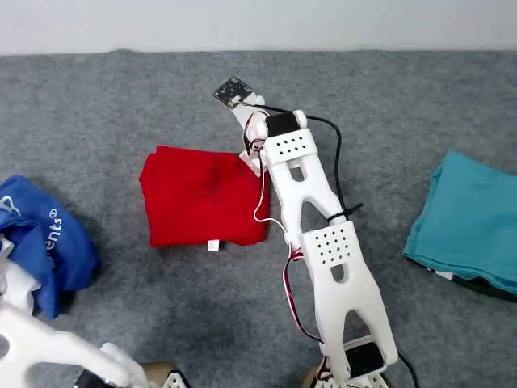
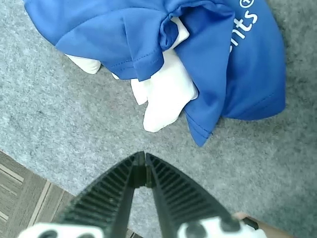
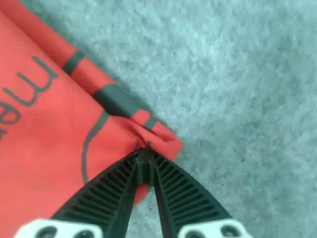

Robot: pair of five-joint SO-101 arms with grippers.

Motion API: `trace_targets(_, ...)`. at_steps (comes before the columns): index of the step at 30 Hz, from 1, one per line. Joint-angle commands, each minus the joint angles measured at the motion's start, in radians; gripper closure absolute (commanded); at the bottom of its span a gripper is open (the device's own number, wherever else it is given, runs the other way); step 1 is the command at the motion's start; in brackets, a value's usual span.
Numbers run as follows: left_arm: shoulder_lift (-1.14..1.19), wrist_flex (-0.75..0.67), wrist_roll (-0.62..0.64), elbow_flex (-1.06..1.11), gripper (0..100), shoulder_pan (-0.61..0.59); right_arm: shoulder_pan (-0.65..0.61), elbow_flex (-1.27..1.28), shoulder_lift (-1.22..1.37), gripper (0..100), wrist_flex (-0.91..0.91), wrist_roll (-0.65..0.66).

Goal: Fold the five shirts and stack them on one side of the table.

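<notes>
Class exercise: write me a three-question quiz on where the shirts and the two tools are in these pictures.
1. True or false: the right tool is shut on a corner of the red shirt.
2. The teal shirt lies: A folded, B crumpled, C draped over an arm.
3. Fill in: tangled with the blue shirt is a ___ shirt.
Key: 1 true; 2 A; 3 white shirt.

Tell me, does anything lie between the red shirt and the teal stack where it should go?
Nothing visible lies on the grey table between the red shirt and the teal stack. Only the right arm itself crosses above that stretch, its end effector closed on the shirt's corner.
</notes>
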Motion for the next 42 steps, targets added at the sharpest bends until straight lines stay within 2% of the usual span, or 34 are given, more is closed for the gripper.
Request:
trace_targets(1,-0.020,0.005,-0.008,-0.002,99,0.000,-0.038,-0.098,-0.091,98.9,0.030,0.008)
trace_targets(10,-0.025,0.006,-0.008,-0.002,99,-0.006,-0.245,-0.245,-0.104,98.8,0.050,0.023)
trace_targets(16,-0.026,0.011,-0.008,-0.002,99,-0.003,-0.323,-0.137,-0.041,98.8,-0.142,0.130)
trace_targets(22,-0.026,0.011,-0.009,-0.002,99,-0.008,-0.334,-0.124,0.068,98.8,-0.389,0.135)
trace_targets(26,-0.026,0.008,-0.009,-0.002,99,-0.002,-0.346,-0.132,0.074,98.8,-0.446,0.135)
trace_targets(32,-0.025,0.005,-0.009,-0.002,99,-0.002,-0.363,-0.236,0.051,98.9,-0.429,0.132)
trace_targets(42,-0.025,0.005,-0.006,-0.002,99,-0.002,-0.361,-0.393,-0.039,98.9,-0.010,0.130)
